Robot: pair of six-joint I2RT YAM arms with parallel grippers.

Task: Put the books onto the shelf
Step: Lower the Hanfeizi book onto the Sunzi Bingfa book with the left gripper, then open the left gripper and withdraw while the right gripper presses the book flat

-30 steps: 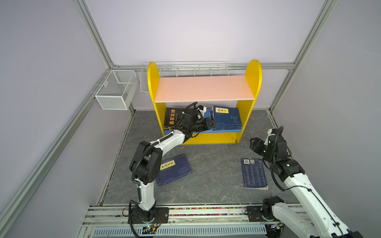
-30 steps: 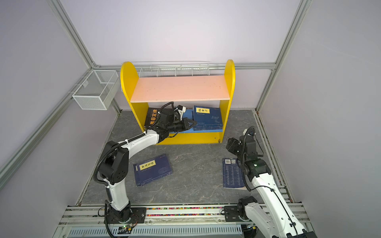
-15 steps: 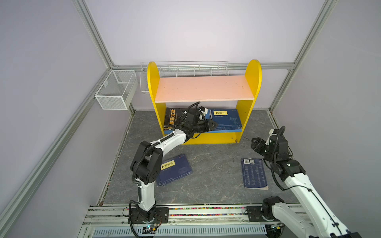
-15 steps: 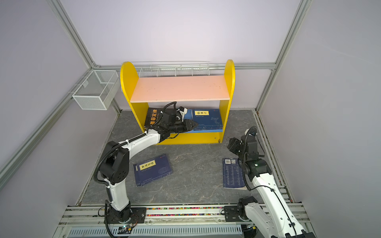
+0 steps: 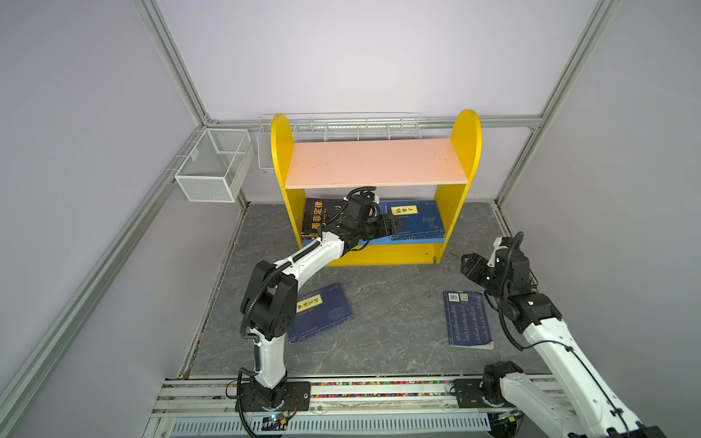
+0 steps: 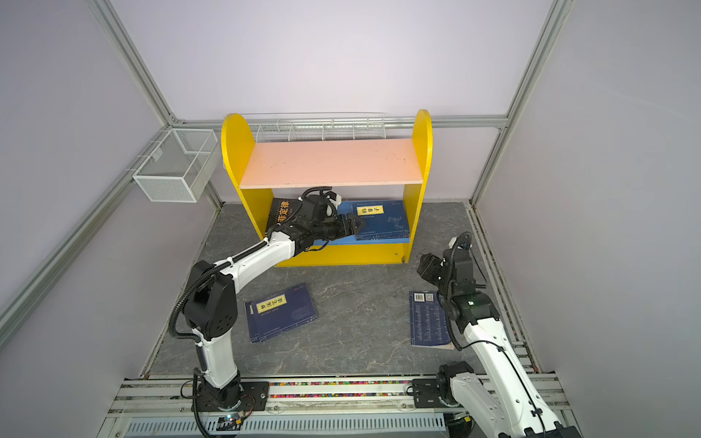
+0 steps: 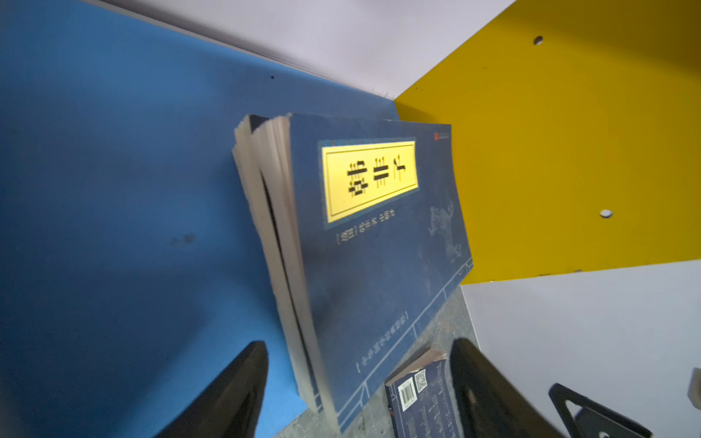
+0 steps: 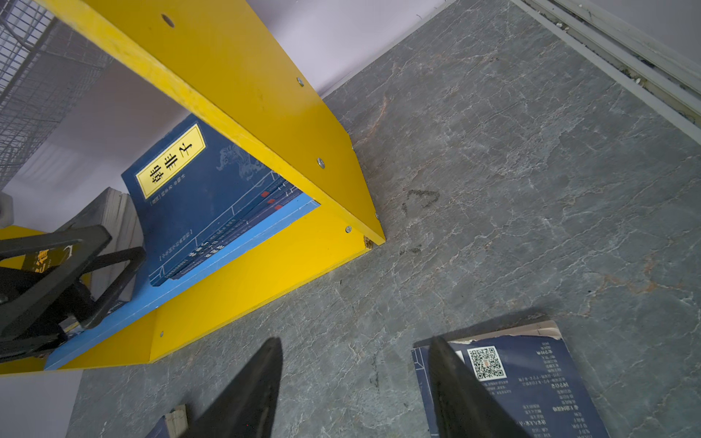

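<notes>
Left claw (image 5: 393, 227) has released the navy book (image 5: 417, 220) onto the shelf (image 5: 461, 182) and gapes empty; right claw (image 5: 468, 265) open, empty. Labelled book (image 5: 322, 314) and face-down book (image 5: 468, 318) remain on the surface (image 5: 394, 303).

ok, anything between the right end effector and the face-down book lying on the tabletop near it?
Nothing visible. The right end effector hangs open above bare tabletop, just beyond the barcode edge of the face-down book; only air lies between them.
</notes>
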